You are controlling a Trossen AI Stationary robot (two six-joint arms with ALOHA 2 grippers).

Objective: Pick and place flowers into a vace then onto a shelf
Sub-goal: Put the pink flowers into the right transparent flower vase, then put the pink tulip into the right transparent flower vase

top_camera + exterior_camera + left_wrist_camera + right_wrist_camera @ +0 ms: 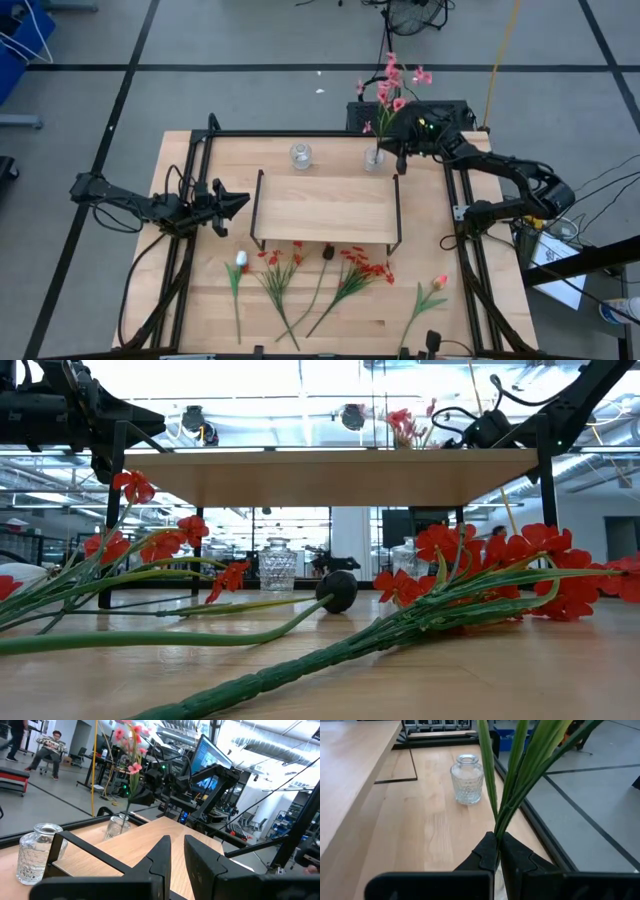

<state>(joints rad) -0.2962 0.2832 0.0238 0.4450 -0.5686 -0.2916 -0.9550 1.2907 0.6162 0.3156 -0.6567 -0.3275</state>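
Item — pink flower stem (392, 92): thin green artificial stalks with small pink blossoms, gripped low down by the right gripper (497, 851), fingers clamped tight on the bundle. The stalk ends dip into a small glass vase (374, 159) directly beneath the fingers, just behind the shelf (325, 207); blossoms stand well above the hand.

Handling, by estimate — very light, springy, top-heavy; best held low on the stalks, as here. The patterned glass vase looks fragile, textured and easy to tip.

Second glass vase (467, 779): squat, cut-pattern, empty, ahead of the right fingers on the table.

Shelf: pale wood board, thin black end frames.

Remaining flowers (352, 275): red sprays, dark bud, tulip buds, lying flat on the shelf's far side from the right hand.

Left gripper (172, 851): waiting beside the shelf's end, fingers nearly together, holding nothing
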